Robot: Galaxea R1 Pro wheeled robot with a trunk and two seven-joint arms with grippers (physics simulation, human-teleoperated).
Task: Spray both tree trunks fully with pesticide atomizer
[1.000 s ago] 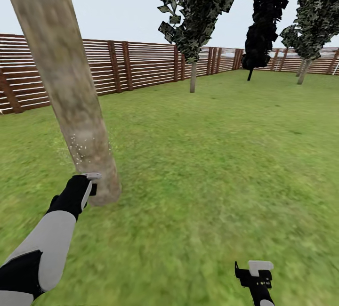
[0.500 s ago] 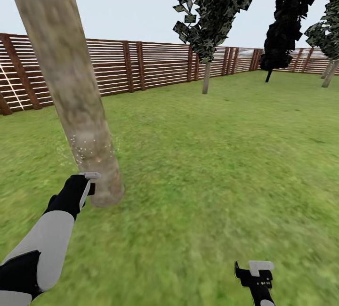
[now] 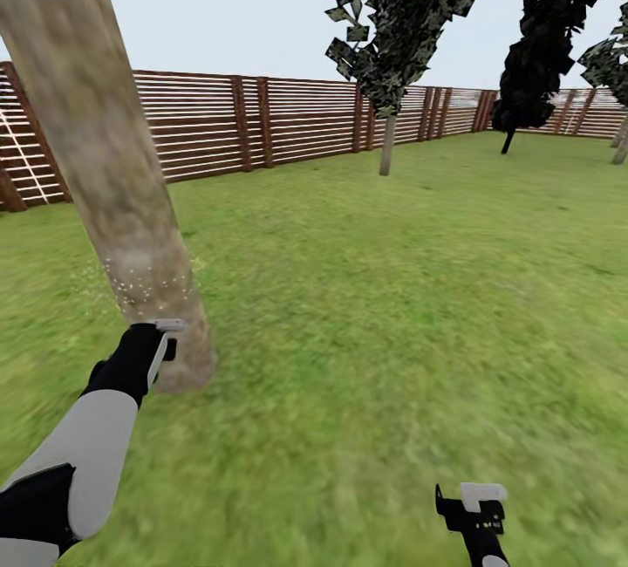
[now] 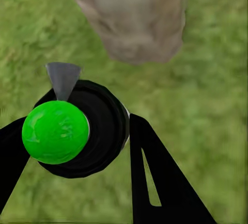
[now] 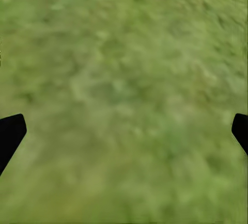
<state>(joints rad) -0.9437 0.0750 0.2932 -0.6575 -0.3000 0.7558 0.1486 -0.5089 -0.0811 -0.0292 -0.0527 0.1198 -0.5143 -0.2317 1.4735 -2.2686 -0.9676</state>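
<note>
View is shifted slightly left. Sprayer [image 4: 77, 131] is pinched in left claw [image 4: 77, 146] beside trunk [image 3: 113, 192]; right claw [image 5: 124, 131] is spread over grass [image 5: 124, 69].

Your left gripper [image 3: 166, 336] sits just beside the thick tree trunk [image 3: 105, 166], which blocks any reach straight ahead on that side. To its right, open grass [image 3: 375, 305] runs unobstructed to the fence [image 3: 262, 122]. Your right gripper [image 3: 471, 506] has bare lawn all around it.
</note>
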